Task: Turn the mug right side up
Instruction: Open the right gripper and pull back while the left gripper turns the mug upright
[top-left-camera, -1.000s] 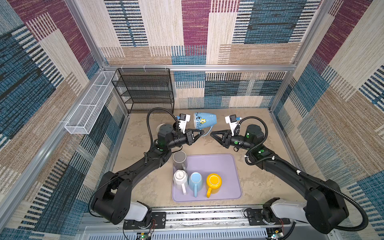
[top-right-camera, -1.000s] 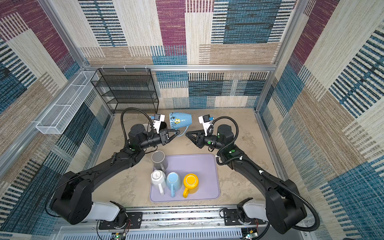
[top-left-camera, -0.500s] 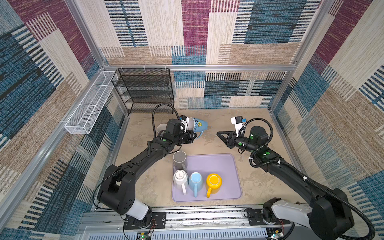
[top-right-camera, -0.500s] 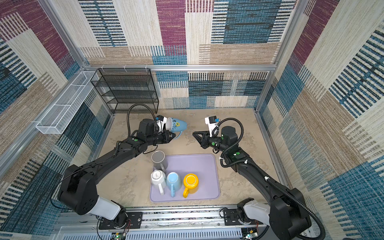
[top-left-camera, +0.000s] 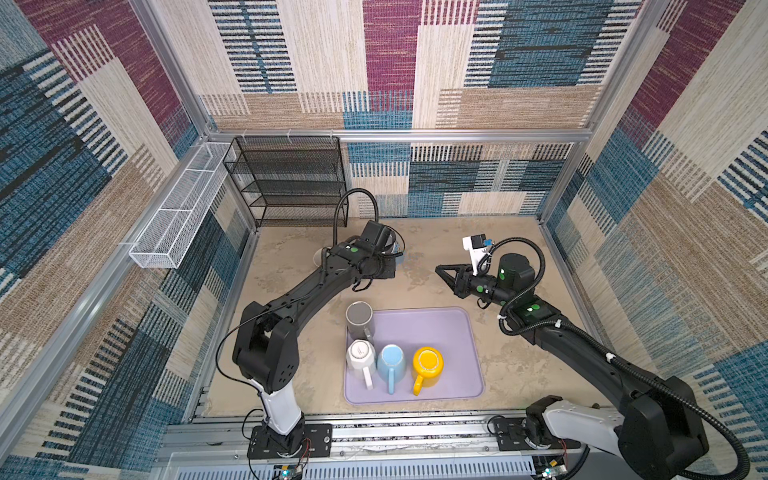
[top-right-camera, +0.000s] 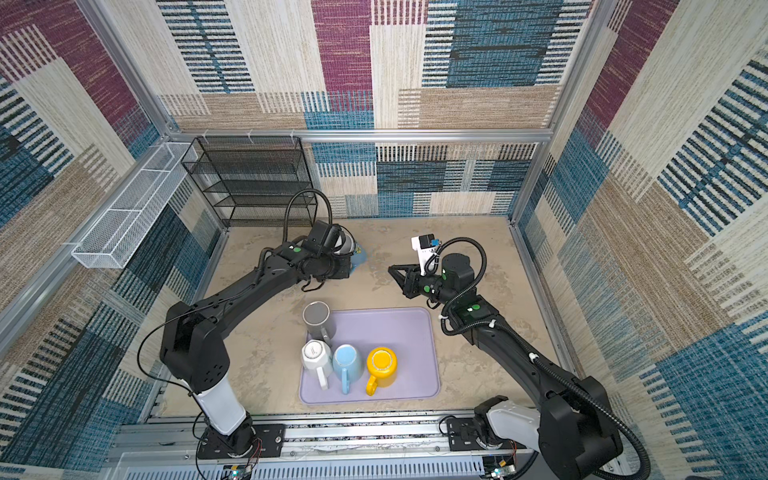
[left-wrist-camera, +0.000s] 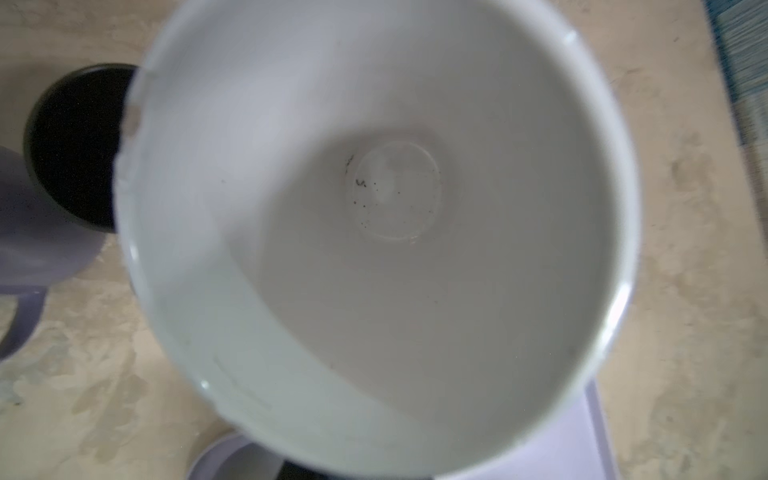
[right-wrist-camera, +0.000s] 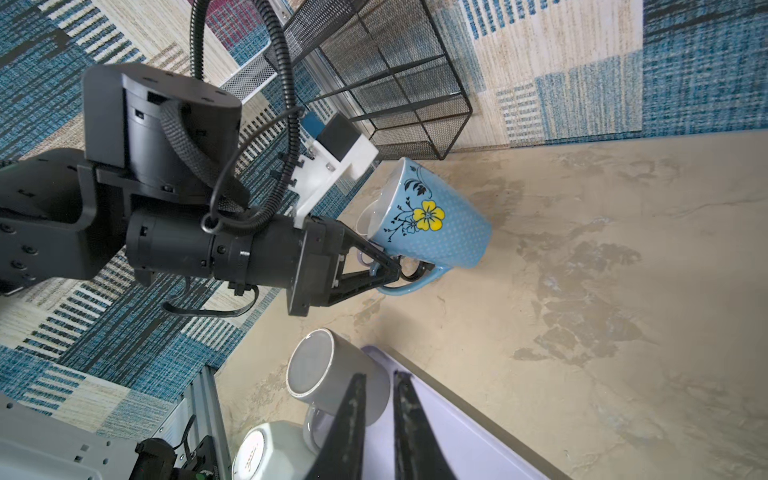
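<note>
mug: blue, yellow flower, white inside | tilted | rear left-centre

Lavender tray on beige tabletop

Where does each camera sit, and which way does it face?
Top views: high at the front, looking down on the table; both arms show whole.
Left wrist: on the left arm, looking into the white inside of the blue flowered mug; only a bit of the gripper shows, at the bottom edge.
Right wrist: on the right arm, facing the left hand gripping that mug's handle; its own right hand in the foreground.
Shared: both wrist views show the mug.
</note>
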